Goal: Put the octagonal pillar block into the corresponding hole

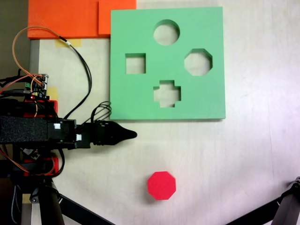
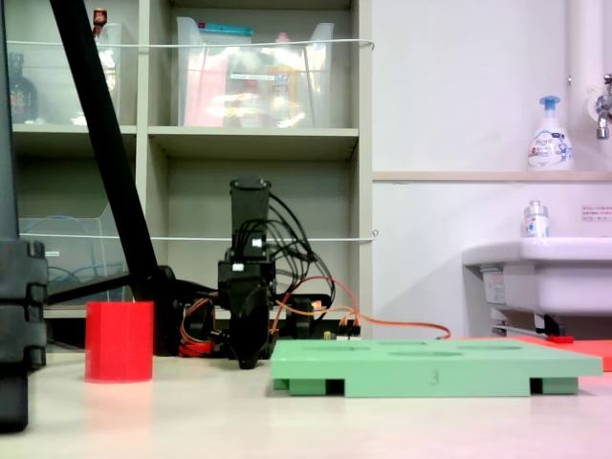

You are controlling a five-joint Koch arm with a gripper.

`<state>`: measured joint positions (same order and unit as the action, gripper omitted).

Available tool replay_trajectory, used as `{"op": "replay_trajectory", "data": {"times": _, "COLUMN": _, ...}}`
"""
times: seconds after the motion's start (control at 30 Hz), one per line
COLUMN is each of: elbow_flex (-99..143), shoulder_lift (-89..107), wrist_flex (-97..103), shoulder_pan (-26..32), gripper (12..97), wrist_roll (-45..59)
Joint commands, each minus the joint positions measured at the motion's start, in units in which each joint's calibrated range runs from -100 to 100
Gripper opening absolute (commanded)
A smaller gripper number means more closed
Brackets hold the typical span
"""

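The octagonal pillar block (image 1: 161, 185), bright red, stands alone on the pale table toward the lower middle of a fixed view; from the side it shows as a red upright prism (image 2: 119, 341) at the left. The green foam board (image 1: 206, 103) lies flat above it, and its eight-sided hole (image 1: 198, 62) sits at the board's right. My gripper (image 1: 133, 135) points right just below the board's lower left corner, jaws part open, holding nothing. Seen from the side, the gripper (image 2: 247, 361) hangs tip down near the table, between block and board (image 2: 430, 368).
The board also has a round cutout (image 1: 166, 32), a square cutout (image 1: 135, 63) and a cross-shaped cutout (image 1: 167, 93). Orange foam sheets (image 1: 65, 18) lie at the top left. Black stand legs (image 1: 70, 206) cross the bottom corners. Cables (image 1: 86, 70) loop beside the arm.
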<state>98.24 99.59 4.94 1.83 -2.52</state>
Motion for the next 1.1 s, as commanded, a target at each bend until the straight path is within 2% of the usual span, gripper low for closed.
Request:
{"op": "replay_trajectory", "data": {"times": 0.0, "elbow_flex": 1.76, "shoulder_lift": 0.41, "wrist_flex": -3.35, "shoulder_pan": -0.15, "gripper": 48.6, "wrist_roll": -0.05}}
{"op": "replay_trajectory", "data": {"times": 0.83, "elbow_flex": 1.76, "shoulder_lift": 0.41, "wrist_flex": -3.35, "shoulder_pan": -0.49, "gripper": 48.9, "wrist_roll": -0.05}}
{"op": "replay_trajectory", "data": {"times": 0.97, "elbow_flex": 1.76, "shoulder_lift": 0.41, "wrist_flex": -3.35, "shoulder_pan": -2.98, "gripper": 48.6, "wrist_roll": -0.15}}
{"op": "replay_trajectory", "data": {"times": 1.07, "elbow_flex": 1.76, "shoulder_lift": 0.41, "wrist_flex": -2.01, "shoulder_pan": -3.71, "gripper": 49.7, "wrist_roll": -5.71}}
